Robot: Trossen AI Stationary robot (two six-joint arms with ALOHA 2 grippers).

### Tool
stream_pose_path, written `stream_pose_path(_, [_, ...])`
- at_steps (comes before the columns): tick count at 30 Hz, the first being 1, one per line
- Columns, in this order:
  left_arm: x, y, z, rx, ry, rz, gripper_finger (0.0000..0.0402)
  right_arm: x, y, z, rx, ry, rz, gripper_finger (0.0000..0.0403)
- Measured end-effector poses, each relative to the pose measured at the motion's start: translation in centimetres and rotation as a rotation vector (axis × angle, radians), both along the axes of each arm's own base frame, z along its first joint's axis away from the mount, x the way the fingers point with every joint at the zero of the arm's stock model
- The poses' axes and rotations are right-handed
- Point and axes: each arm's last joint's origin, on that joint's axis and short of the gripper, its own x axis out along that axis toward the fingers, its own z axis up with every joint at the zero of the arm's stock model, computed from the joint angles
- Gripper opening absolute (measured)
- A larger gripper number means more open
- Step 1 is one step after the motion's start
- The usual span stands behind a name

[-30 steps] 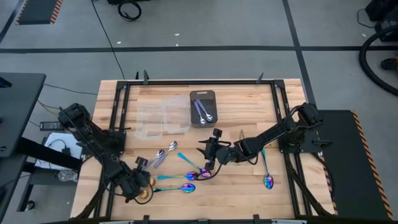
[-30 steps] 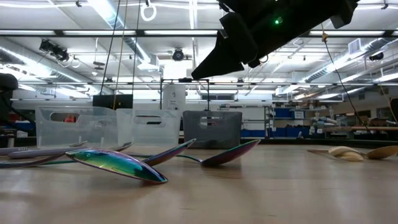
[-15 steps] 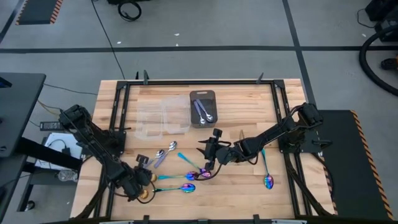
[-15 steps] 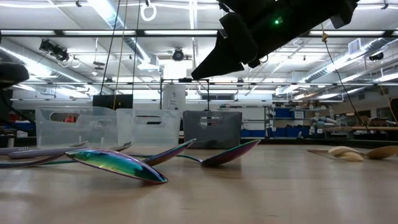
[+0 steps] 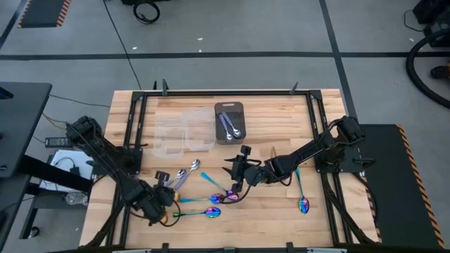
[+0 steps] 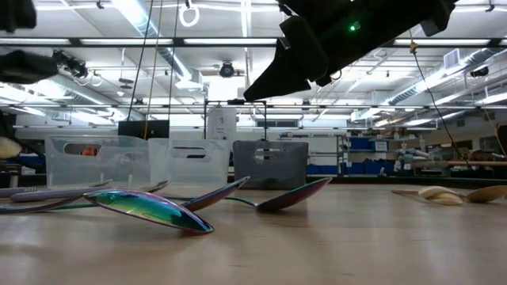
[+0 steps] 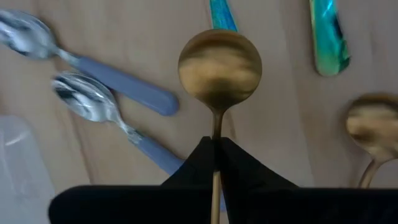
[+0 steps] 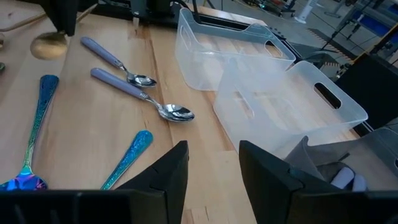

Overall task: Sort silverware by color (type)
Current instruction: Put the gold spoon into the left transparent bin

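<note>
The left gripper (image 7: 214, 146), near the table's (image 5: 267, 105) front-left corner, is clamped on a gold spoon (image 7: 219, 65) by its handle, lifted above two silver spoons (image 7: 93, 102). The right gripper (image 8: 211, 158) hovers mid-table, fingers apart. Judging by this, the gold spoon is being sorted, and next needs carrying to a clear container (image 5: 198, 130).

The desk (image 5: 281, 119) is pale butcher-block wood, smooth with a soft satin sheen, framed in matt black metal. 2 clear plastic containers (image 8: 261, 87) look glossy and lightly frosted; the tray (image 5: 228, 123) beside them is matt dark gray. The gold spoon (image 7: 219, 65) has a brushed, dull-bright metal bowl. The silver spoons (image 7: 87, 102) gleam mirror-like with matt lavender handles, and the rainbow spoons (image 6: 150, 210) show a slick iridescent polish.
</note>
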Motion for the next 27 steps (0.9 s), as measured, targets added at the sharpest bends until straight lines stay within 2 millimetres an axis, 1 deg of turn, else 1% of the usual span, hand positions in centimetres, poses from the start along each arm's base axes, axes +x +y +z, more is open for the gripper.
stream_pose_path(6, [0.0,1.1,2.6,-0.001,-0.096,0.034,0.0018,0.1,0.1,0.0,0.012,-0.003,0.018,0.0152])
stream_pose_path(12, [0.1,2.9,4.7,-0.002,-0.233,0.108,0.0019,0.0,0.1,0.0,0.012,-0.002,0.018,0.0152])
stream_pose_path(20, [0.6,5.5,6.2,0.022,-0.354,0.313,0.0019,0.0,0.1,0.0,0.012,-0.002,0.018,0.0152])
stream_pose_path(24, [0.3,6.8,7.0,0.031,-0.417,0.435,0.0020,0.0,0.1,0.0,0.011,-0.001,0.018,0.0152])
stream_pose_path(27, [-0.3,7.7,7.7,0.037,-0.481,0.507,0.0020,0.0,0.1,0.0,0.009,0.005,0.020,0.0152])
